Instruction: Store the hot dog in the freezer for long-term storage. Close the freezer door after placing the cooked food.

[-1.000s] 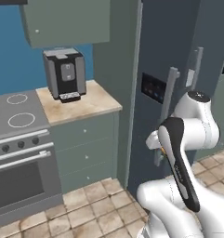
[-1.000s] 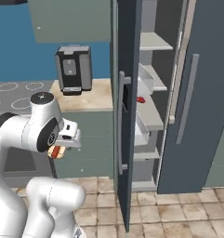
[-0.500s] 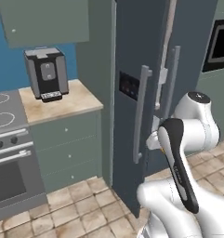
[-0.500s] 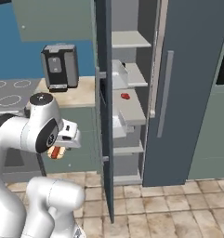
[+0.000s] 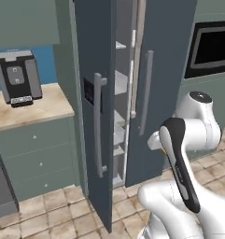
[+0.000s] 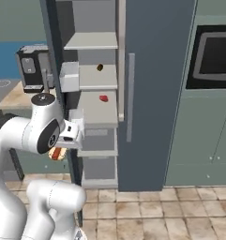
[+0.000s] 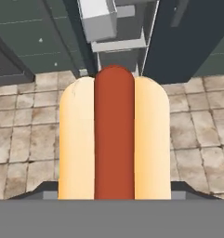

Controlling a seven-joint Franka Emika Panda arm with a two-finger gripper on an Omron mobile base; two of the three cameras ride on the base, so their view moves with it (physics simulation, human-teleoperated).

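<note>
End effector [image 7: 114,197] clamped on red-sausage tan-bun hot dog [image 7: 114,139], tucked low for carry; dark blue-grey freezer's [image 6: 156,70] pale shelves [image 6: 98,110] open at 12 o'clock.

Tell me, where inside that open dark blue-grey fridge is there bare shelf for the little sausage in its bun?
The top pale grey shelf looks bare. The next shelf down has one small dark item at the back. The one below carries a small red item, with free space around it. White door bins crowd the left edge of the opening.

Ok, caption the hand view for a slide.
Hot dog held in the gripper, facing the open freezer across the tiled floor.
</note>
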